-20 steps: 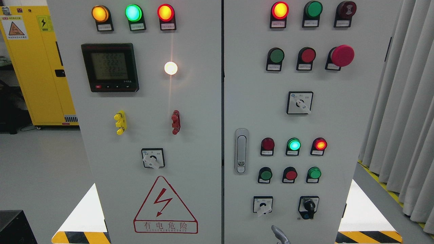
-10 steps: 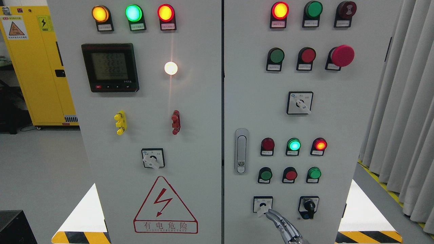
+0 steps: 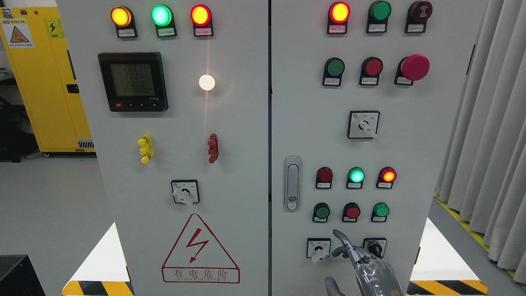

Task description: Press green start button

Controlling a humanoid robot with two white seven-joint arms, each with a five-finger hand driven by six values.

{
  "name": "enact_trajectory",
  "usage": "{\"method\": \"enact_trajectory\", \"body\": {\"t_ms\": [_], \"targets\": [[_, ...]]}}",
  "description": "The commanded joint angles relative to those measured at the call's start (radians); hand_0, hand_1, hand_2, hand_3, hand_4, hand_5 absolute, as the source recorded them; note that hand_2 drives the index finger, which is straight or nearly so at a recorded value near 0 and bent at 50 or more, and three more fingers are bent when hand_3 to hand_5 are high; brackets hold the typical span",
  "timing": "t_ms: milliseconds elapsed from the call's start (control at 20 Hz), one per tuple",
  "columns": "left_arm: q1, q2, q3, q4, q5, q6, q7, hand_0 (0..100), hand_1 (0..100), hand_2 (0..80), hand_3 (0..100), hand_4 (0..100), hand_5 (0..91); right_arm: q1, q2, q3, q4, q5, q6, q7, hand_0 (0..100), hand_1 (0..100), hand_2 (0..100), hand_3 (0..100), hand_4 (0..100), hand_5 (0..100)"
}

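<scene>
right hand (image 3: 361, 263) comes up from bottom edge right of middle, in front of the right cabinet door (image 3: 411, 144). fingers loose and spread, holding nothing; one finger (image 3: 340, 236) points up-left, tip just below the lower button row. thumb-ish finger (image 3: 339, 252) sticks left, near the white selector switch (image 3: 318, 248). hand partly covers the black key switch (image 3: 374, 246) on its right. left hand not seen.

above the fingertip: row of 3 buttons, green start button (image 3: 322, 212) at left, red button (image 3: 352, 212) mid, brighter green button (image 3: 381, 210) right. fingertip sits below, between the first two, apart from both. which green one is "start" can't be read, labels too small. above them 3 lamps: dark red lamp (image 3: 324, 175), lit green lamp (image 3: 356, 175), lit red lamp (image 3: 388, 175). door handle (image 3: 292, 183) left of those. further up, big red mushroom button (image 3: 415, 67).
</scene>
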Motion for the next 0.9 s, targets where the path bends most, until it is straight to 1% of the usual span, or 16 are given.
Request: {"method": "enact_trajectory", "body": {"t_ms": [0,250,350,400,500,600,650,850], "targets": [[0.000,0.000,0.000,0.000,0.000,0.001,0.000,12,56,0.0,0,0,0.0,-0.019,0.014,-0.021,0.005,0.061,0.002,0.000,60,94,0,92,93,100],[0.000,0.000,0.000,0.000,0.000,0.001,0.000,12,56,0.0,0,0,0.0,-0.029,0.014,-0.018,-0.007,0.075,0.002,0.006,62,95,0,92,93,100],[0.001,0.000,0.000,0.000,0.000,0.001,0.000,12,56,0.0,0,0,0.0,-0.035,0.014,-0.018,-0.007,0.101,0.002,0.006,60,95,0,93,93,100],[0.000,0.000,0.000,0.000,0.000,0.001,0.000,12,56,0.0,0,0,0.0,-0.036,0.014,-0.017,-0.009,0.118,0.002,0.008,56,96,0,93,93,100],[0.001,0.000,0.000,0.000,0.000,0.001,0.000,12,56,0.0,0,0,0.0,-0.041,0.014,-0.015,-0.009,0.133,0.002,0.008,55,96,0,93,94,100],[0.000,0.000,0.000,0.000,0.000,0.001,0.000,12,56,0.0,0,0,0.0,-0.050,0.014,-0.006,-0.007,0.136,0.002,0.008,63,98,0,93,94,100],[0.000,0.000,0.000,0.000,0.000,0.001,0.000,12,56,0.0,0,0,0.0,-0.058,0.014,-0.003,-0.007,0.138,0.002,0.008,63,98,0,93,94,100],[0.000,0.000,0.000,0.000,0.000,0.001,0.000,12,56,0.0,0,0,0.0,-0.079,0.014,0.013,-0.004,0.146,0.003,0.025,71,99,0,93,94,100]]}}
